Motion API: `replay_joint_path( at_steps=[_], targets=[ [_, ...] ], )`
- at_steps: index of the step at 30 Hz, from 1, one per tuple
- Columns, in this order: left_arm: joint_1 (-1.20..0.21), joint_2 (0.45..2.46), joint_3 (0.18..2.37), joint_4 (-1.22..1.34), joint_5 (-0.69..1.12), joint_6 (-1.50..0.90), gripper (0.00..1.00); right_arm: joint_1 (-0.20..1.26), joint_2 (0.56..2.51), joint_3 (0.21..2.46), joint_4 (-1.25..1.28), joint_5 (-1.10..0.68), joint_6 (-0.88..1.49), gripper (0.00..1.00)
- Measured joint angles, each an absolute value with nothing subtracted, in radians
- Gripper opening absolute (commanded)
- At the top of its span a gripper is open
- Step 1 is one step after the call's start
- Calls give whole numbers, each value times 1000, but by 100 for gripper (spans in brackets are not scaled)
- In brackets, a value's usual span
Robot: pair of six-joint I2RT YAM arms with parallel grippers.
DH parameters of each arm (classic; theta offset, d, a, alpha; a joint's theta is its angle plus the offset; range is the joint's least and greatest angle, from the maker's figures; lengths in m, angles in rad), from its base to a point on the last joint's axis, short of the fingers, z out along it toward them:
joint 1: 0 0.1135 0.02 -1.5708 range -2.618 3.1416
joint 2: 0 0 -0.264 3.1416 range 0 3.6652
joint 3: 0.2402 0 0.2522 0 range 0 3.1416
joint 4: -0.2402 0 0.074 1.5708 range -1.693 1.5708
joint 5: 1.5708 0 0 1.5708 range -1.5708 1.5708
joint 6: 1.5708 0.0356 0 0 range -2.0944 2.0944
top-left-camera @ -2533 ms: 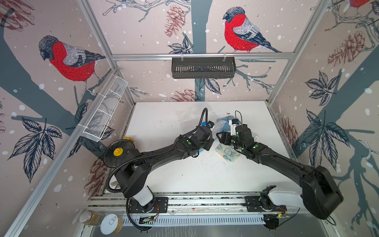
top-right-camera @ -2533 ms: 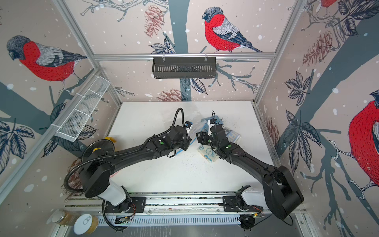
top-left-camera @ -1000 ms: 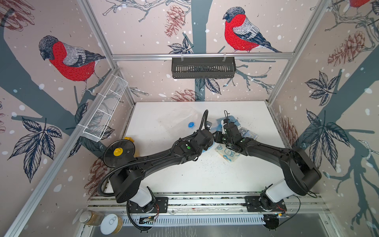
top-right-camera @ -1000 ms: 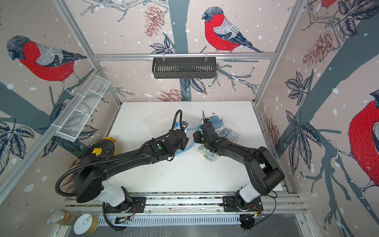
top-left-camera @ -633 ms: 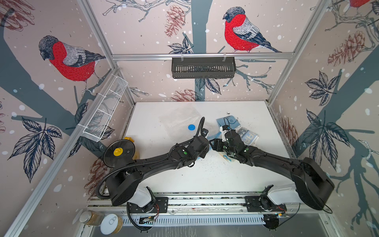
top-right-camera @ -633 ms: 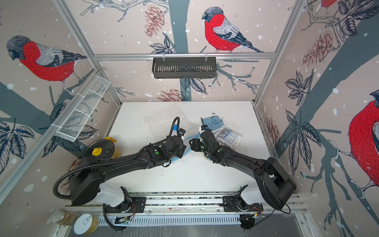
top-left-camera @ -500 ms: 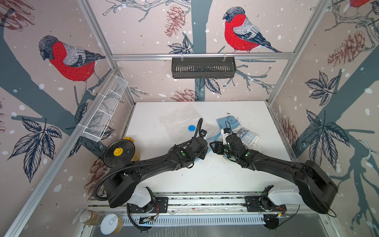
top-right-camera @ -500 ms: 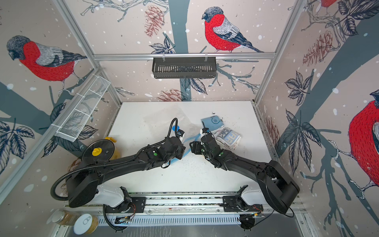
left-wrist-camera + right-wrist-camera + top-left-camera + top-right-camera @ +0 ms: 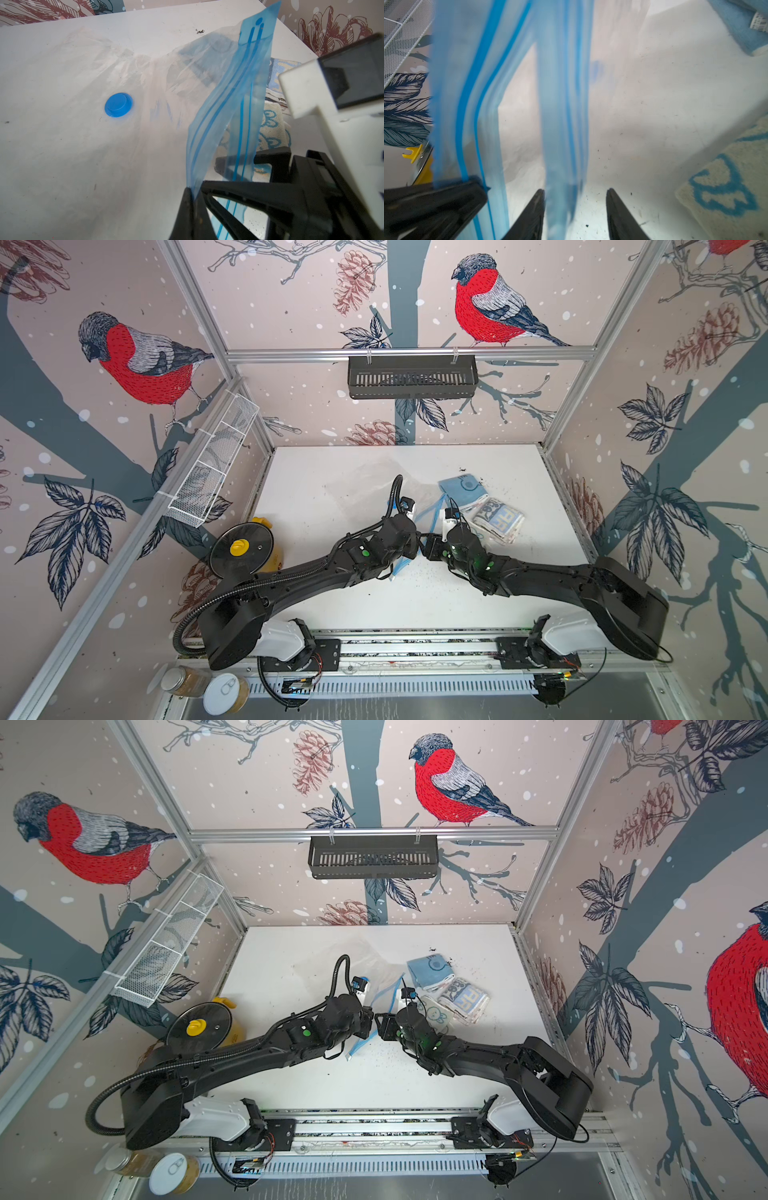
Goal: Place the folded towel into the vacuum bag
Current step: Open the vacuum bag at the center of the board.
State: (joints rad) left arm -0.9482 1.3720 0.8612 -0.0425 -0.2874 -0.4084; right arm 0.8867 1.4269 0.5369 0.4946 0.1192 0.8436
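The clear vacuum bag (image 9: 365, 485) lies flat at the table's middle, its round blue valve cap (image 9: 118, 105) facing up. Its blue zip strip (image 9: 432, 512) is lifted and parted. My left gripper (image 9: 415, 545) (image 9: 193, 193) is shut on one lip of that strip. My right gripper (image 9: 428, 548) (image 9: 575, 193) faces it, open, with the other blue lip (image 9: 562, 145) hanging between its fingers, close to one of them. Folded towels lie just right of the bag: a cream one with blue figures (image 9: 726, 187) nearest, a patterned one (image 9: 496, 520) and a blue one (image 9: 463, 489).
A glass lid with a yellow knob (image 9: 241, 549) stands at the table's left edge. A white mesh basket (image 9: 212, 460) hangs on the left wall and a black rack (image 9: 411, 377) on the back wall. Dark crumbs (image 9: 415, 572) dot the table under the grippers.
Both grippers have come toward the table's front with the bag's mouth, away from the towels. The right gripper's fingers narrowed around the free lip.
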Motion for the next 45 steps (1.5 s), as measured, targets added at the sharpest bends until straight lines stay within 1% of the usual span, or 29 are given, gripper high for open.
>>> replay_joint_path(
  at_steps=[3, 5, 7, 9, 12, 18, 24, 29, 33, 37, 45],
  targets=[
    [-947, 1358, 861, -57, -294, -423, 0, 903, 1451, 558, 495, 145, 852, 18],
    [-947, 1346, 859, -59, -300, -431, 0, 912, 1457, 577, 494, 164, 855, 10],
    [-947, 1337, 851, -59, -301, -438, 17, 920, 1459, 595, 488, 180, 849, 4],
    [-947, 1327, 833, -59, -297, -442, 31, 928, 1459, 612, 476, 193, 837, 2],
    [-947, 1307, 790, -57, -285, -447, 42, 930, 1459, 628, 453, 199, 830, 2],
    [-947, 1184, 689, -62, -258, -455, 54, 930, 1459, 670, 397, 196, 806, 2],
    [-955, 1027, 581, -33, -230, -443, 56, 929, 1463, 699, 381, 181, 785, 1],
    [-960, 992, 548, -2, -194, -435, 60, 929, 1468, 706, 373, 167, 782, 1],
    [-971, 1015, 546, 25, -176, -422, 61, 929, 1469, 708, 371, 156, 783, 1],
    [-982, 1079, 545, 57, -161, -422, 61, 932, 1468, 708, 371, 144, 786, 1],
    [-989, 1172, 550, 89, -215, -465, 53, 948, 1452, 691, 374, 134, 791, 1]
  ],
)
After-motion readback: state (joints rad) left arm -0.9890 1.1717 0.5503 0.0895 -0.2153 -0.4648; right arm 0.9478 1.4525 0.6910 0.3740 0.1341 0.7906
